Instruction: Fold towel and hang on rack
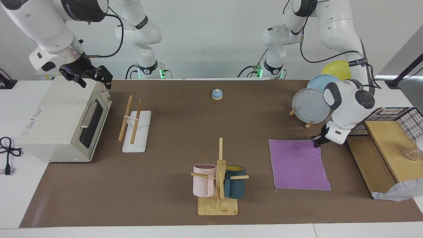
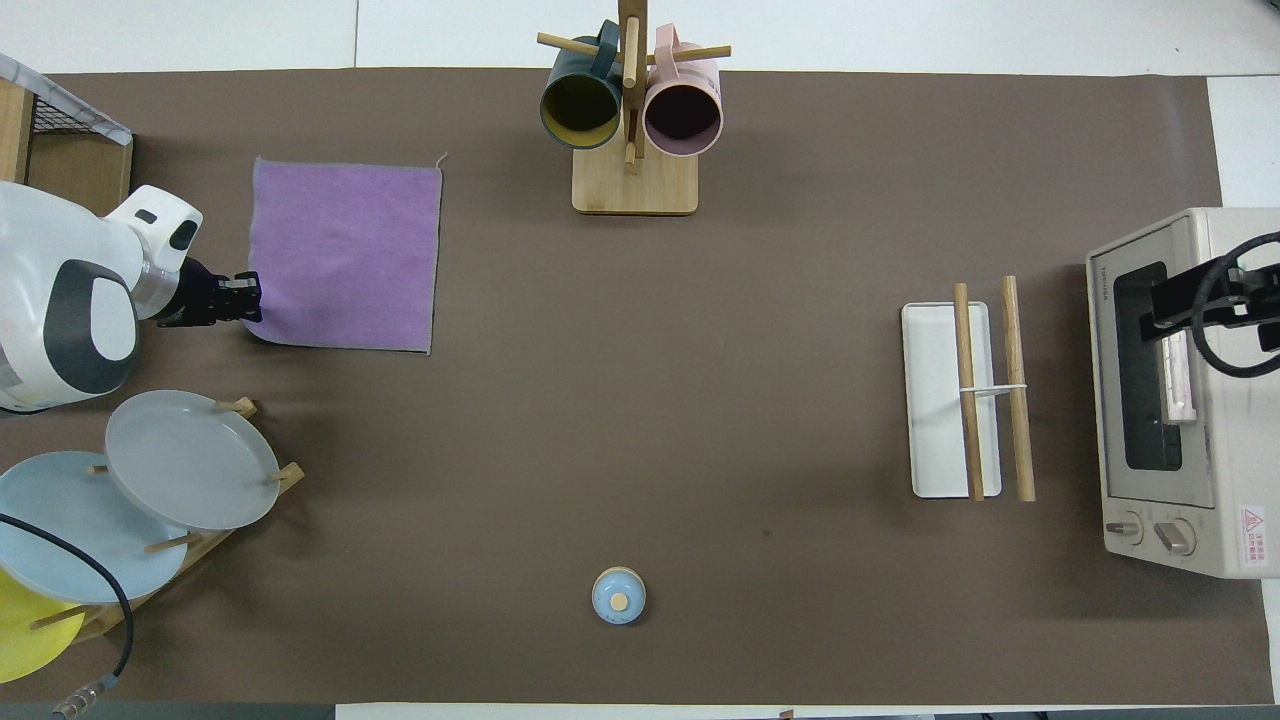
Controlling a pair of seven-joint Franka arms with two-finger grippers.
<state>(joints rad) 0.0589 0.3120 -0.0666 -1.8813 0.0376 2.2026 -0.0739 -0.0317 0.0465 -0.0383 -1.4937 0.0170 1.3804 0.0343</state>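
The towel lies flat and unfolded on the mat, purple face up, toward the left arm's end of the table and farther from the robots than the plates. The left gripper is down at the towel's corner nearest the robots on that end, its dark fingertips at the cloth's edge. Whether they pinch the corner or only touch it cannot be told, nor how far apart they stand.

The rack sits well apart from the towel, toward the right arm's end, its two dowels parallel over the white base, just beside the oven. The right gripper waits in the air over the oven's top, holding nothing; its fingers are wide open.

Between towel and rack, at the table edge farthest from the robots, stands the mug stand, with a pink mug and a dark mug hung on it. A small blue bell sits near the robots at mid-table. Plates lean in a wooden stand nearer the robots than the towel.
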